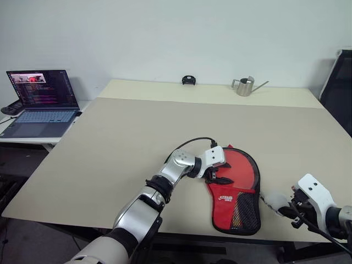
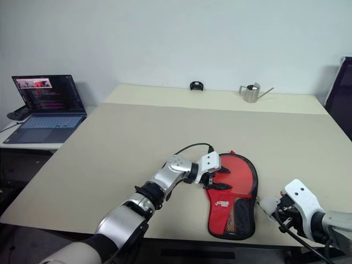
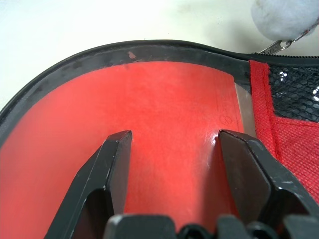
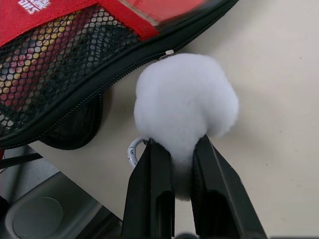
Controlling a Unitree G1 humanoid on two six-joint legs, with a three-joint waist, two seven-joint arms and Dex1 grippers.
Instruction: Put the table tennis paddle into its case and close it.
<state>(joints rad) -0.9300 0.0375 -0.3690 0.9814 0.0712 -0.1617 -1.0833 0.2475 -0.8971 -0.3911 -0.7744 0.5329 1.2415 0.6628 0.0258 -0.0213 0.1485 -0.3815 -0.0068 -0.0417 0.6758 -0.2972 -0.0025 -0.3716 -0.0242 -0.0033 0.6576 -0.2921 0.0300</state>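
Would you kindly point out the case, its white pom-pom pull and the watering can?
case [image 1: 231, 201], left eye view, red face by the logo.
white pom-pom pull [image 4: 185, 104], right wrist view, middle of the fluff.
watering can [image 1: 245, 87], left eye view, metal body.

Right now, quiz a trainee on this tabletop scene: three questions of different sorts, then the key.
1. True or false: the right tool is shut on the fluffy white pom-pom pull.
2. What lies under the left tool? A) steel watering can B) red and black fabric paddle case C) open laptop
3. Fill in: the small metal watering can stands at the table's ____ edge.

Key: 1 true; 2 B; 3 far.
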